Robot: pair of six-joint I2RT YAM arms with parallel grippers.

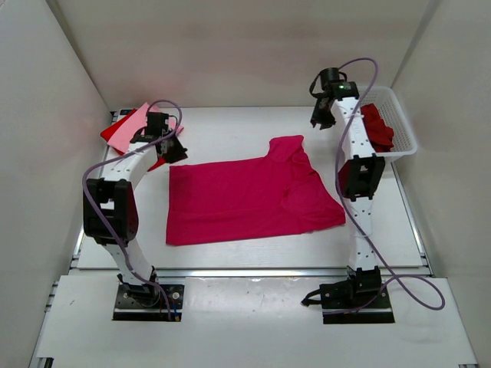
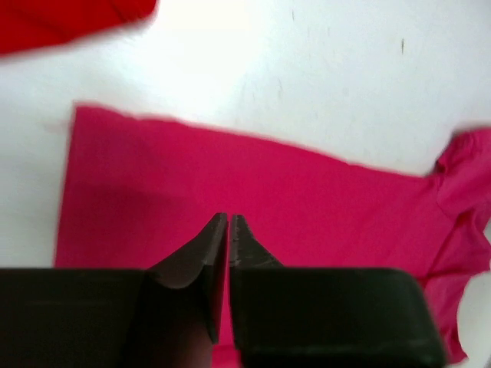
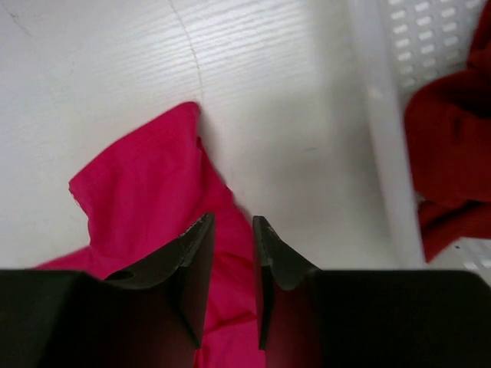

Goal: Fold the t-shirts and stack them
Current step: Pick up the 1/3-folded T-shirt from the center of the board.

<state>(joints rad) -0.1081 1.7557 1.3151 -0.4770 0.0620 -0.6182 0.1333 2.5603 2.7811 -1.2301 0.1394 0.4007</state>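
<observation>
The magenta t-shirt point(image 1: 245, 199) lies spread flat in the middle of the white table point(image 1: 230, 126). Its left edge is straight and its near edge runs roughly parallel to the table's near edge. Its far right corner is bunched into soft folds where a sleeve doubles over. Bare table surrounds it on all sides, widest along the far side.

The left gripper point(image 2: 229, 218) hovers above the shirt's far left corner with its dark, tapered fingers pressed almost together and nothing between them. Just beyond it, in the far left corner, the light pink t-shirt point(image 1: 126, 126) lies on the bright red t-shirt point(image 2: 61, 19), whose edge shows beside it.

The right gripper point(image 3: 232, 222) hangs over the crumpled sleeve with its fingers spread a little, gripping nothing. To its right stands the white plastic lattice basket point(image 3: 383, 153), close to the right wall. The dark red t-shirt point(image 1: 377, 126) is heaped inside it in loose folds.
</observation>
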